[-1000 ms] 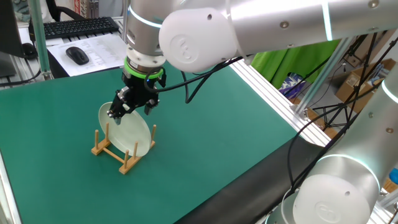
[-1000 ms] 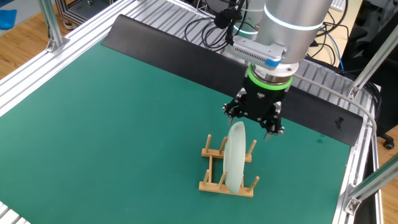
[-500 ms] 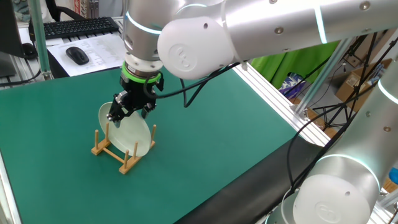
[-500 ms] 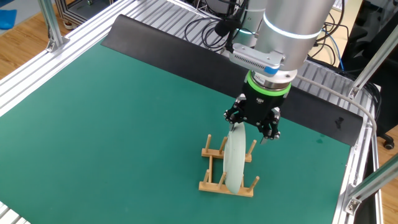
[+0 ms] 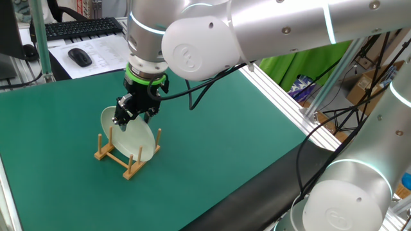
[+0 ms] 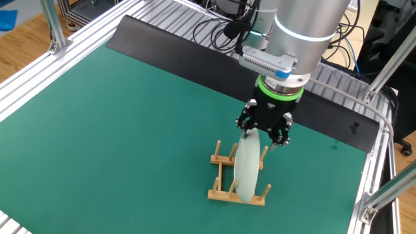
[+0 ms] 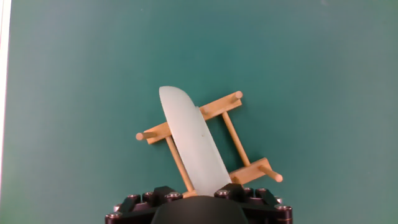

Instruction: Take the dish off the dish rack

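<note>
One small light-brown wooden dish rack (image 5: 122, 157) with short round pegs sits on the smooth green mat (image 5: 212, 141), holding the round, pale greenish-white dish (image 6: 247, 166) upright on edge. Black two-finger gripper (image 6: 263, 133) straddles the dish's top rim; whether it pinches yet, can't tell.

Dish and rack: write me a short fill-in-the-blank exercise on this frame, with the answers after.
1. The dish stands on its ____ in the dish rack.
2. The hand is directly ____ the dish.
3. The rack sits on a ____ mat.
4. The rack is made of ____.

Answers: edge; above; green; wood
</note>
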Available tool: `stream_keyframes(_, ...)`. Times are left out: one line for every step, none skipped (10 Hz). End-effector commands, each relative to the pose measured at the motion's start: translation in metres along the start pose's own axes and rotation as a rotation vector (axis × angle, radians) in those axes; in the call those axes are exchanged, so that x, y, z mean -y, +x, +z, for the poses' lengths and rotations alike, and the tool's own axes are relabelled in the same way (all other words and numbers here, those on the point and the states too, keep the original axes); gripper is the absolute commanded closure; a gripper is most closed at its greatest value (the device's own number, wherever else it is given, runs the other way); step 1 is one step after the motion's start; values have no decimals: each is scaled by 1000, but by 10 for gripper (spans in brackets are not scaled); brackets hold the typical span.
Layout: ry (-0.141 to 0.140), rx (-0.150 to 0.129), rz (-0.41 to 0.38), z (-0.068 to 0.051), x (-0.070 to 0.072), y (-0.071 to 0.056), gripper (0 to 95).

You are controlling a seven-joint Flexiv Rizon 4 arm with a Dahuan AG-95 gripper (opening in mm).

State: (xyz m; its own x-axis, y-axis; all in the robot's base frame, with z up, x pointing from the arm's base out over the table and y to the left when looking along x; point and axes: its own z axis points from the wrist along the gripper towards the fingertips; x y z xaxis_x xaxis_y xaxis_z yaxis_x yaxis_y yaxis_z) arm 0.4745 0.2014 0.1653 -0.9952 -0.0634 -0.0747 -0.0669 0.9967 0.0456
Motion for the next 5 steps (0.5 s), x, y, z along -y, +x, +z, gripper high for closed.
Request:
stream_keyframes(0, 3, 2, 0, 0, 0, 760)
stream_keyframes(0, 4, 7, 0, 0, 0, 760)
stream_keyframes(1, 7, 16, -1, 1, -2, 760)
stream_keyframes(5, 9, 18, -2, 2, -3, 760)
stream_keyframes(8, 9, 20, -5, 5, -7, 760)
